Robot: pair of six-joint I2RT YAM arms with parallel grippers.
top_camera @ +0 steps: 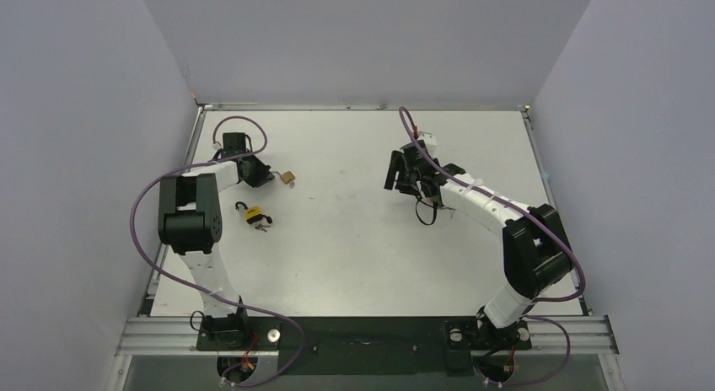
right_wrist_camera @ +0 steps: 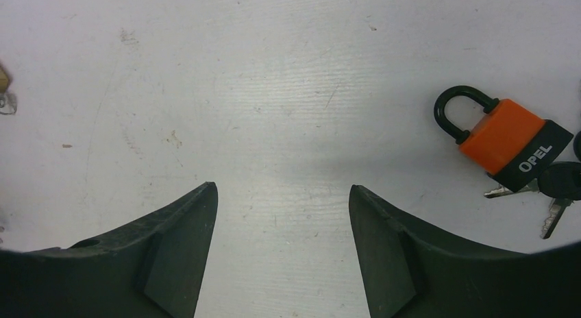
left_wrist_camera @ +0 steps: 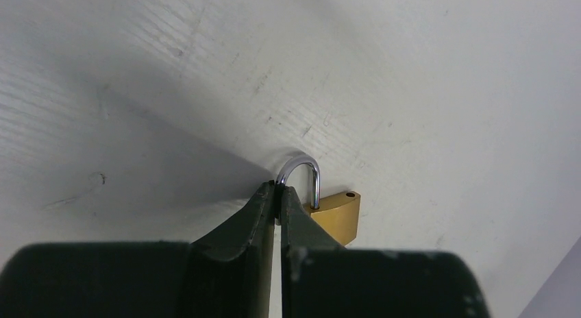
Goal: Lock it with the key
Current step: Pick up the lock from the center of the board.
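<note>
Nearest the arm bases, the orange padlock [right_wrist_camera: 510, 136] is lying flat on the worktop [top_camera: 362, 265]. Its black shackle appears to be seated, and a bunch of keys [right_wrist_camera: 551, 194] is touching its base; whether one is sitting in the keyway I cannot tell. A little farther out, the right end effector [right_wrist_camera: 282, 188] is hovering with its jaws standing wide apart, holding nothing, well apart from both locks. Farther back on the left, the left end effector [left_wrist_camera: 279, 194] is pinching fully shut on the free leg of the silver shackle [left_wrist_camera: 301, 164] of the brass padlock [left_wrist_camera: 337, 214]. That lock seems to be resting on the worktop with its shackle sprung open, one leg in the body and the other clear of it. I judge the step in hand to be securing this brass lock so that it can be closed and keyed. The grip is sitting at the very fingertips on round, smooth steel, so the body is likely to pivot or slip if it is lifted briskly. A slow, low move is called for, letting the worktop carry the body's weight. The free leg needs lining up over its hole before any pressing. The keyway should end up facing the right arm, which is going to need a key first.
</note>
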